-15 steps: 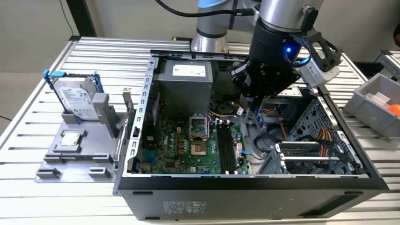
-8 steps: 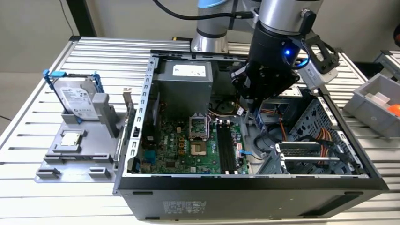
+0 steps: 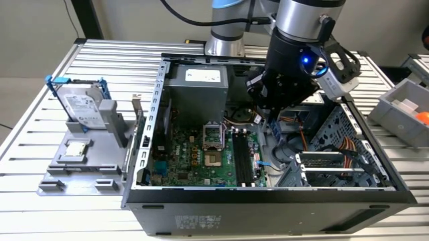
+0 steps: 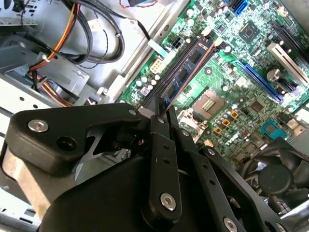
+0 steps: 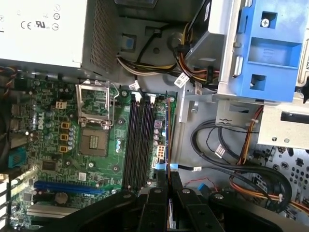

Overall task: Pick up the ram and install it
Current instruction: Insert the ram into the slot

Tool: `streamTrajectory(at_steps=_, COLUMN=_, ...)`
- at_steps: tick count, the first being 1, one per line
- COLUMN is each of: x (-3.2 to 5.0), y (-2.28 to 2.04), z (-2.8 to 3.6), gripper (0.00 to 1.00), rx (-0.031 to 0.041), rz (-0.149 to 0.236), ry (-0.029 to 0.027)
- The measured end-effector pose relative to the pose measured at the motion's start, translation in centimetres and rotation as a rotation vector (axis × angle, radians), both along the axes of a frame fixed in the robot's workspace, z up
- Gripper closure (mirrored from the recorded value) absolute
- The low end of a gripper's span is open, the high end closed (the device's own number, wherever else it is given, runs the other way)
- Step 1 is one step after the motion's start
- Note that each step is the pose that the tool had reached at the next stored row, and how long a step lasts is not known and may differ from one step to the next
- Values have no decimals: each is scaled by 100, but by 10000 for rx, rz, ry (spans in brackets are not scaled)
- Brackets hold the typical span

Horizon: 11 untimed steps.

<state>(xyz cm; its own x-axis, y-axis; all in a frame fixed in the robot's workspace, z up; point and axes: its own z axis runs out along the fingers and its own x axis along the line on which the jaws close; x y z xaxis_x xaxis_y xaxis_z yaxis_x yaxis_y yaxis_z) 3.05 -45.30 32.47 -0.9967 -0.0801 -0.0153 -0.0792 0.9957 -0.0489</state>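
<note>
the gripper (image 4: pixel 161 118) is closed on the ram (image 4: pixel 186 75), pinching its near end between the black fingers (image 4: pixel 159 145) at the centre of the second wrist view; the stick stands on edge over the green motherboard (image 4: pixel 241 63); its long axis runs from the fingertips up toward the upper right of that frame, parallel to the memory slots (image 5: pixel 139 145); in the exterior view the gripper (image 3: pixel 272 113) hangs inside the open computer case (image 3: pixel 268 201), right of centre.
</note>
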Motion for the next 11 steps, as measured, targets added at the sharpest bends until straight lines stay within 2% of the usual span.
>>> streamTrajectory(at_steps=3, x=0, y=0, z=-11, gripper=100, rx=-2, rz=-206, ry=27)
streamTrajectory(at_steps=9, x=1, y=1, z=-12, gripper=100, rx=-5, rz=-210, ry=28)
streamTrajectory(at_steps=11, x=0, y=1, z=-13, gripper=100, rx=27, rz=-235, ry=31)
